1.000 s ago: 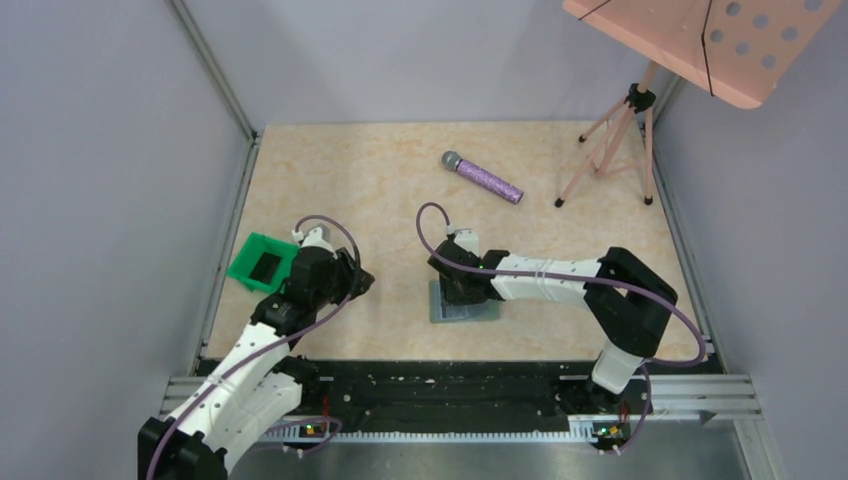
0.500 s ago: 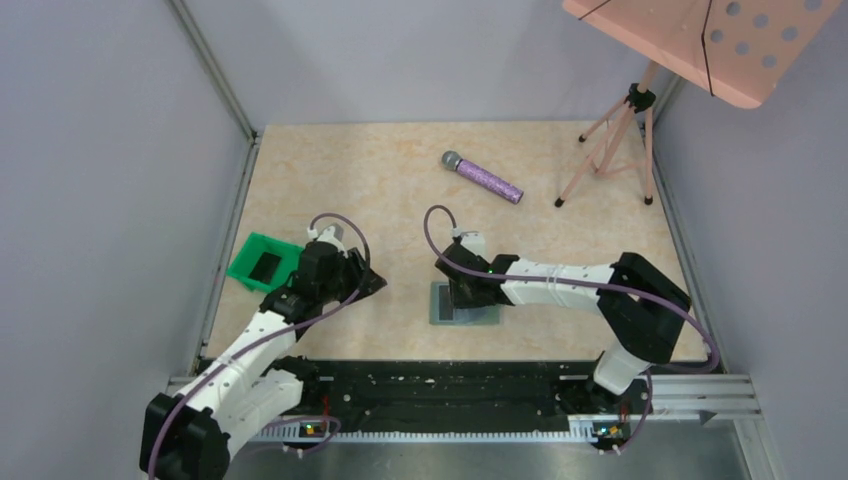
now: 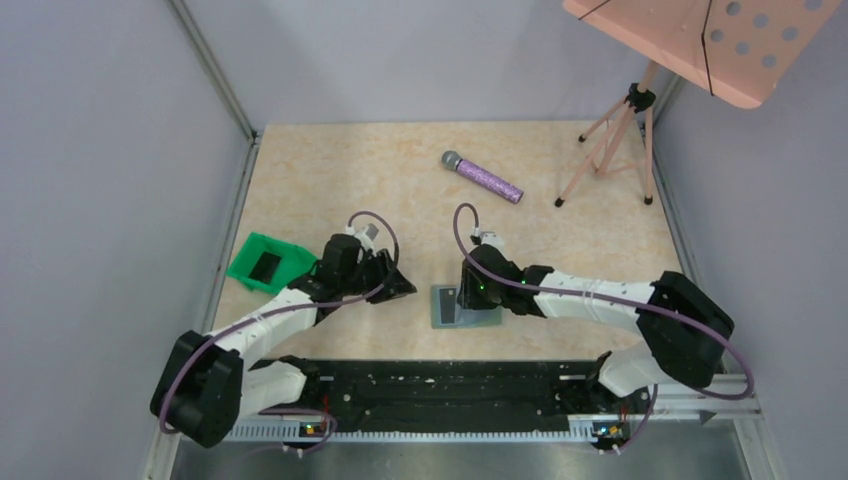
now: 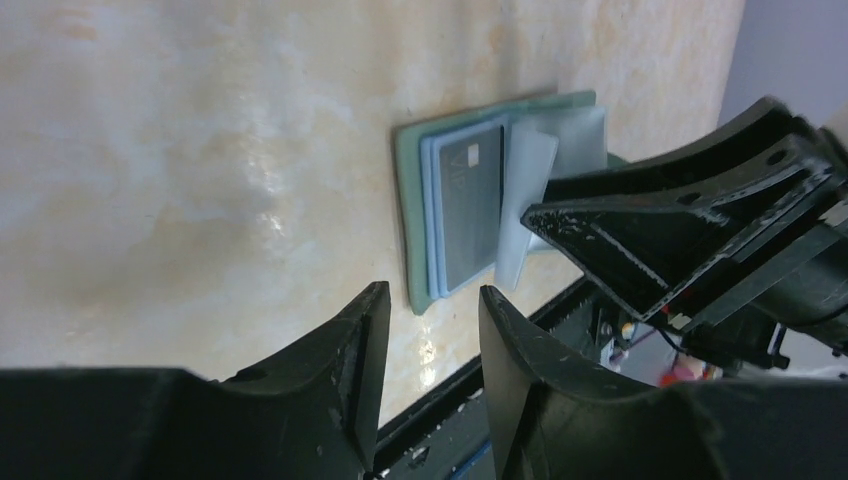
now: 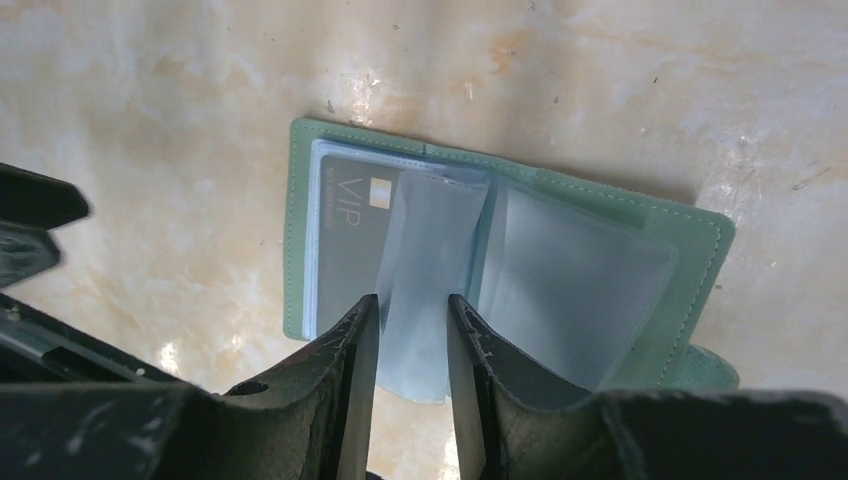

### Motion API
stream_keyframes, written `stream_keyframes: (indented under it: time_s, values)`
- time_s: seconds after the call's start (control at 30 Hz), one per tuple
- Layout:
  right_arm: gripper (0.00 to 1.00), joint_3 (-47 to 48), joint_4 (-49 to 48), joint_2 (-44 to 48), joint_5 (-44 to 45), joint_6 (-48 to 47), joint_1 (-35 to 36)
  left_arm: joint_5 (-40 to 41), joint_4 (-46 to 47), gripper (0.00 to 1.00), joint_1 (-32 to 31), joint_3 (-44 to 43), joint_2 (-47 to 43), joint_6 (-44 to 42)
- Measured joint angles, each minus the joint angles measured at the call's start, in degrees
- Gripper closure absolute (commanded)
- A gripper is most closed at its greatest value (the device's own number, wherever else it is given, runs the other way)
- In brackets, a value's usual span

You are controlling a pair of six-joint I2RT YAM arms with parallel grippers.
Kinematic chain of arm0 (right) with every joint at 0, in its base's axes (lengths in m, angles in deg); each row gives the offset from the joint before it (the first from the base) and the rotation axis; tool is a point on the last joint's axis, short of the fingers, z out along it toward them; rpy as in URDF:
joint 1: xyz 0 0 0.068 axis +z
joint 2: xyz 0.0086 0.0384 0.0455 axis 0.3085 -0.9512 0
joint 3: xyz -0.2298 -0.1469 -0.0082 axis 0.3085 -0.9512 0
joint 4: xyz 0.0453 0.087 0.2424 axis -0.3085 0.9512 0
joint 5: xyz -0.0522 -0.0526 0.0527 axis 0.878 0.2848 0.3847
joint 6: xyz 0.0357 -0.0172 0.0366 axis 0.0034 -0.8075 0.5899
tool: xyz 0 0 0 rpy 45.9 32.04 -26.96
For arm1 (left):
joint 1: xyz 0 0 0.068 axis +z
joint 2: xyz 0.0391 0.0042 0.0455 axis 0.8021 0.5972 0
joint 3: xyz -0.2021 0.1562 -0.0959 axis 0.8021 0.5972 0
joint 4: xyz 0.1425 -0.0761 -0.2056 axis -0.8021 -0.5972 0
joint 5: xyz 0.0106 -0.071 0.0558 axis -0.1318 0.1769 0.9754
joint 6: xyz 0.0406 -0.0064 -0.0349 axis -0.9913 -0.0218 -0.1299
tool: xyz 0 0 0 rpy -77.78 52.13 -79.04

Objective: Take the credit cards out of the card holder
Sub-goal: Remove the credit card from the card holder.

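The grey-green card holder (image 5: 297, 250) lay open near the front edge of the marble-patterned table (image 3: 400, 180), with a dark credit card (image 5: 345, 235) marked VIP tucked in its left panel. The right gripper (image 5: 412, 305) hovered over it, fingers narrowly apart around a raised clear sleeve (image 5: 425, 240); whether they gripped it was unclear. The left gripper (image 4: 432, 295), slightly parted and empty, pointed at the holder from beside it.
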Motion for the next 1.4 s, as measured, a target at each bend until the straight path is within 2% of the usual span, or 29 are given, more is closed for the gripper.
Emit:
stream_keyframes:
  time_s: [0.27,0.47,0.67,0.97,1.17,1.4]
  values:
    - [0.71,-5.42,-6.93,4.31,-4.04,-1.38,-2.56,-3.23,4.02,0.68,-6.1,-6.03,12.92,0.83]
    - [0.71,-7.76,-8.0,6.62,-5.09,-1.84,-3.3,-3.21,6.71,0.77,-8.41,-11.47,21.03,1.09]
    - [0.7,-8.09,-7.34,11.28,-4.83,-1.92,-3.34,-3.19,7.23,0.79,-11.23,-15.1,25.99,1.16]
    - [0.69,-8.33,-0.22,22.21,-3.32,-1.92,-3.58,-3.8,8.9,0.81,-17.68,-21.53,33.94,1.62]
    - [0.68,-8.33,2.67,29.81,-3.13,-2.05,-3.58,-5.86,12.92,0.81,-19.76,-22.01,37.2,3.72]
    - [0.68,-8.37,2.93,30.08,-5.03,-2.32,-3.58,-2.58,12.46,0.81,-19.19,-23.39,38.71,3.82]
